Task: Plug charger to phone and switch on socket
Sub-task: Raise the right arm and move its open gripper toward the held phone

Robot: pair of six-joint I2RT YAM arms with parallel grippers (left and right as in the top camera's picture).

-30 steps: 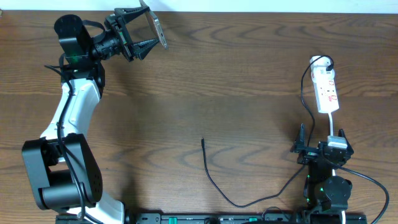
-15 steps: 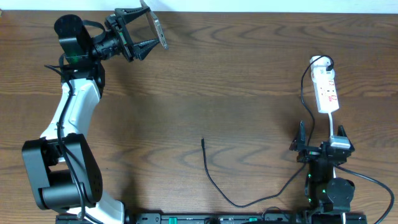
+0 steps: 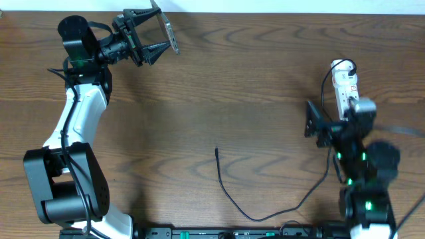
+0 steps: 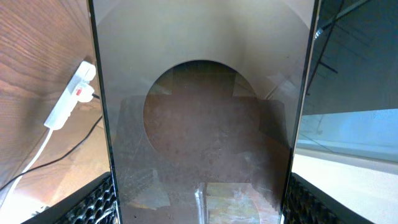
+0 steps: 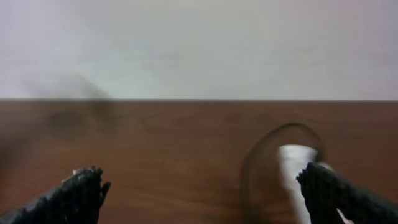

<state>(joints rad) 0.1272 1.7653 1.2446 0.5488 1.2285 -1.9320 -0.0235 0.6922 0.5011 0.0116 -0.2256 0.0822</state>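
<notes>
Phone (image 3: 169,33) sits clamped across its width in the left gripper (image 3: 161,28), jaws part-open around it, screen facing back at the wrist. Right gripper (image 5: 200,180) has jaws spread fully wide with nothing between them; the socket (image 3: 342,85) is just ahead of them, round plug end nearer the right-hand jaw, view blurred. Charger (image 3: 217,156) lies loose on the counter (image 3: 265,79), tip well apart from both sets of jaws and between the two, cable trailing toward the right arm's base.
</notes>
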